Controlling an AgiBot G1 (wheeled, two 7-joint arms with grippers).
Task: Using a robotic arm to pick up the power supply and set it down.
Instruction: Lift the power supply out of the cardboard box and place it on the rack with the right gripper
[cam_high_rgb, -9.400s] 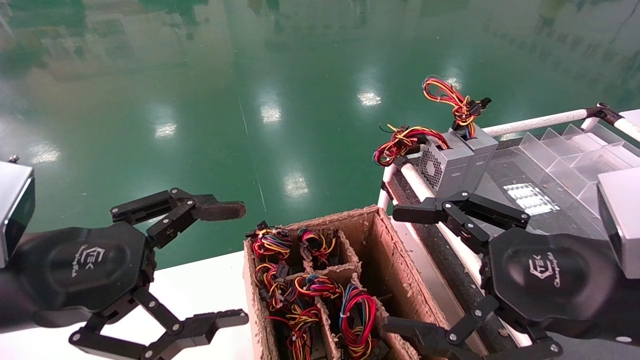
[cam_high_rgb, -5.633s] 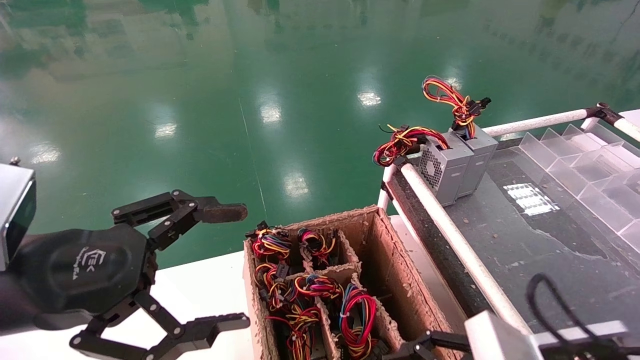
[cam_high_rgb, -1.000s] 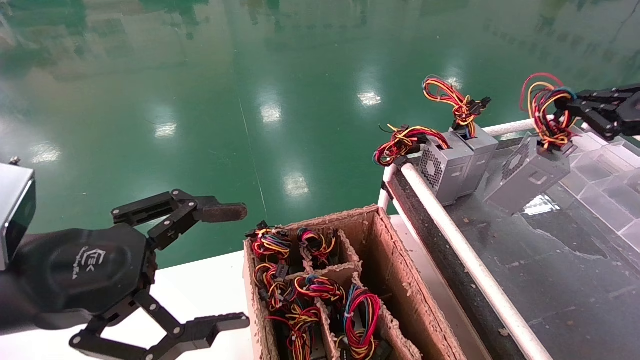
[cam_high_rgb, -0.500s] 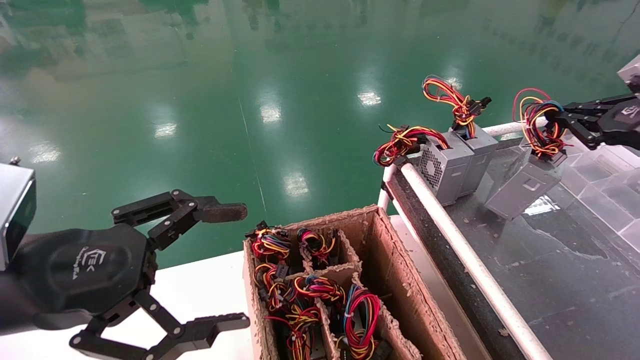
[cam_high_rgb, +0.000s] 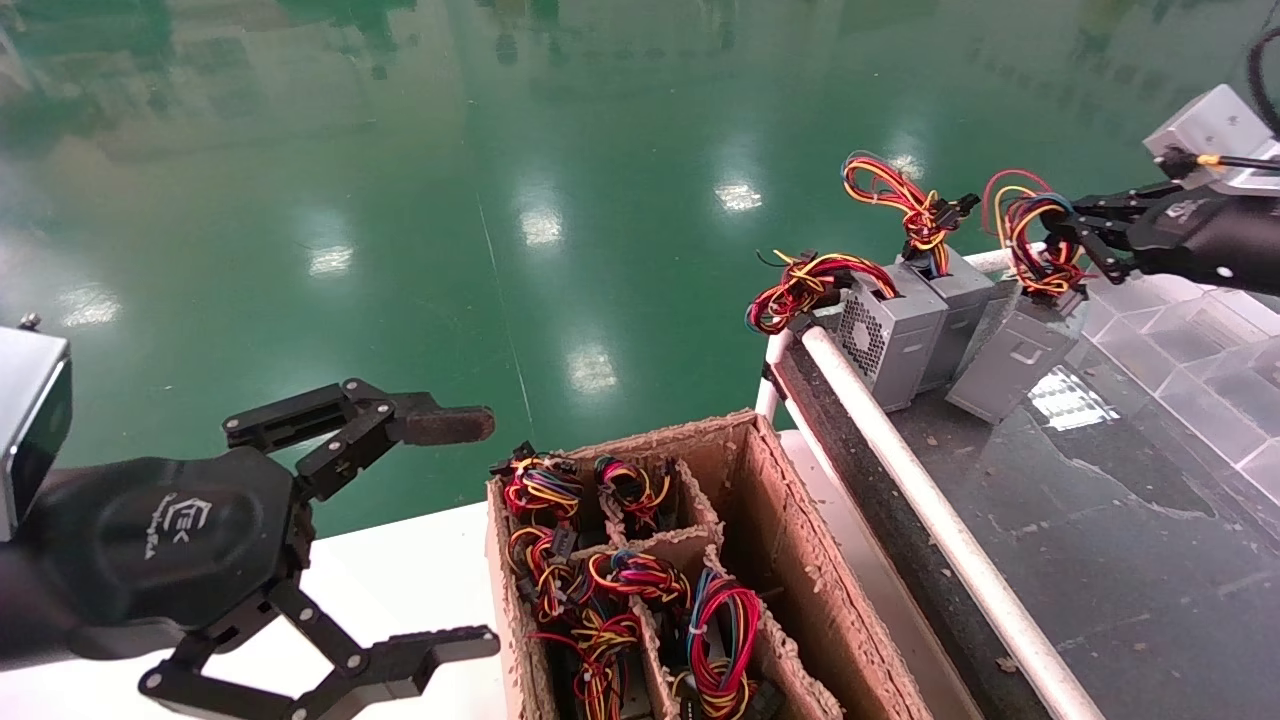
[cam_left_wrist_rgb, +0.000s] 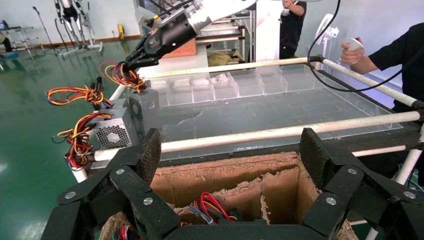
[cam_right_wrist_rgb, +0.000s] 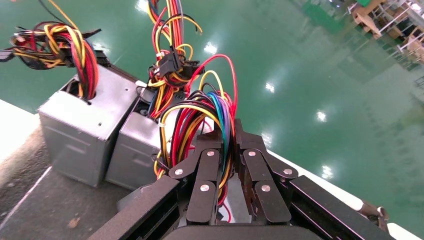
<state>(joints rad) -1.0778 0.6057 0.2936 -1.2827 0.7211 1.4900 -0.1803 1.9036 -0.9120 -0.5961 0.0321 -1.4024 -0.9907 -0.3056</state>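
The power supply (cam_high_rgb: 1008, 362), a small grey box, hangs tilted over the dark bench beside two other grey boxes. My right gripper (cam_high_rgb: 1078, 237) is shut on its looped bundle of red, yellow, blue and black wires (cam_high_rgb: 1030, 230). In the right wrist view the wire bundle (cam_right_wrist_rgb: 200, 112) runs between the shut fingers (cam_right_wrist_rgb: 207, 180) of the right gripper (cam_right_wrist_rgb: 227, 145), and the box itself is mostly hidden below them. Whether its lower corner touches the bench I cannot tell. My left gripper (cam_high_rgb: 470, 530) stays open and empty at the lower left, over the white table.
A vented grey box (cam_high_rgb: 888, 340) and a second grey box (cam_high_rgb: 957, 305) stand at the bench's far corner. A cardboard box (cam_high_rgb: 770, 480) holds several wired units. A white pipe rail (cam_high_rgb: 900, 470) edges the bench, and clear dividers (cam_high_rgb: 1180, 370) sit to the right.
The right gripper has carried the power supply leftward, close up to the two standing grey boxes. The left arm has not moved.
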